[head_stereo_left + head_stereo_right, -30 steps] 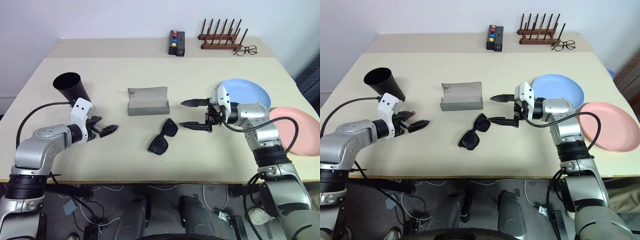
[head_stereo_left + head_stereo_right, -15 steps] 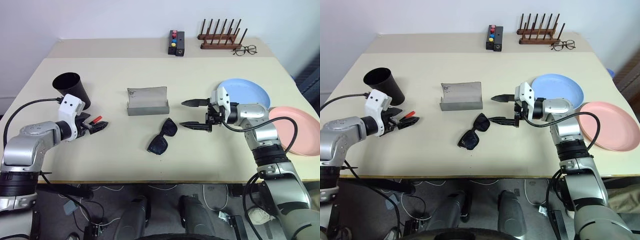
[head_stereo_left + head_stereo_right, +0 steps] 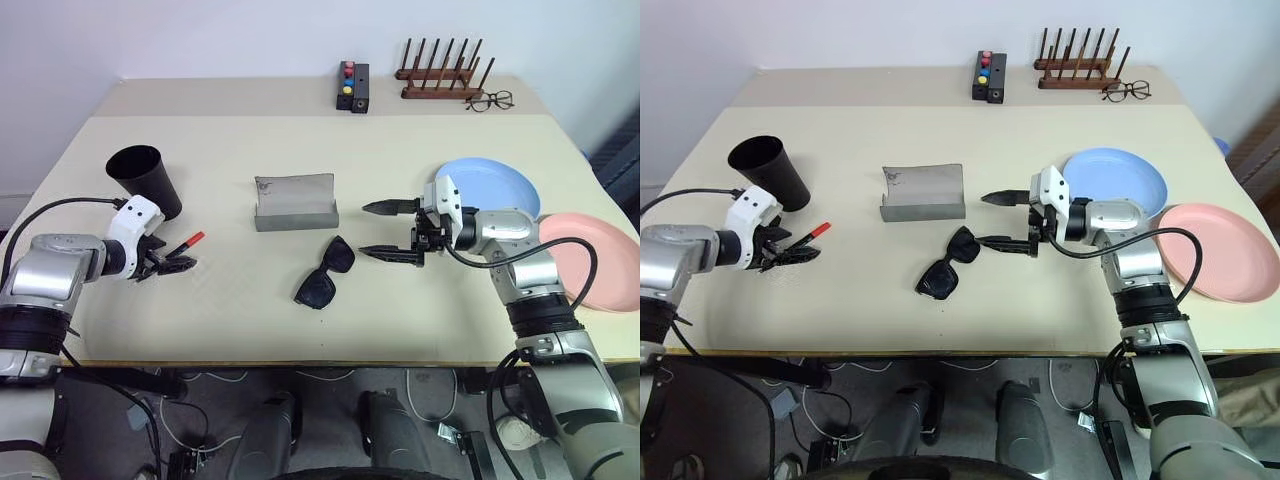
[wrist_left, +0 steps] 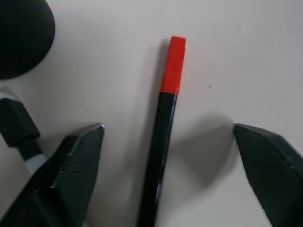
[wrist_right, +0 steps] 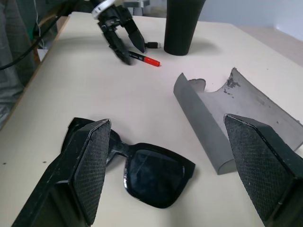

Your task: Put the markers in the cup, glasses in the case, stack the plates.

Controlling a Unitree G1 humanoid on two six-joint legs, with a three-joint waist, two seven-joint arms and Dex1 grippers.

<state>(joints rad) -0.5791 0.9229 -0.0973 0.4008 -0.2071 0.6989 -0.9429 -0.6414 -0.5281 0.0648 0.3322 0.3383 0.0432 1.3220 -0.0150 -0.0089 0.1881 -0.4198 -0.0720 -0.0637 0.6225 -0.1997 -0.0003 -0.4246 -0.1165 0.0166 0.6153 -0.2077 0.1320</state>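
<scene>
A slim black marker with a red end (image 4: 165, 123) lies flat on the table, just in front of the upright black cup (image 3: 145, 178). My left gripper (image 3: 172, 258) is open low over it, one finger on each side with gaps between. The black sunglasses (image 3: 325, 272) lie folded at mid-table, in front of the open grey case (image 3: 295, 203). My right gripper (image 3: 385, 230) hovers open just right of the sunglasses, pointing left, with nothing between its fingers. The light blue plate (image 3: 495, 180) and the pink plate (image 3: 605, 265) rest side by side at the right.
At the back of the table are a black box with coloured buttons (image 3: 353, 86), a wooden peg rack (image 3: 445, 72) and thin-framed spectacles (image 3: 490, 100). The pink plate reaches the right edge.
My left arm has drawn back to the left and its jaws are still wide open around the marker, which stayed put. The cup still stands upright. The right arm has not moved.
</scene>
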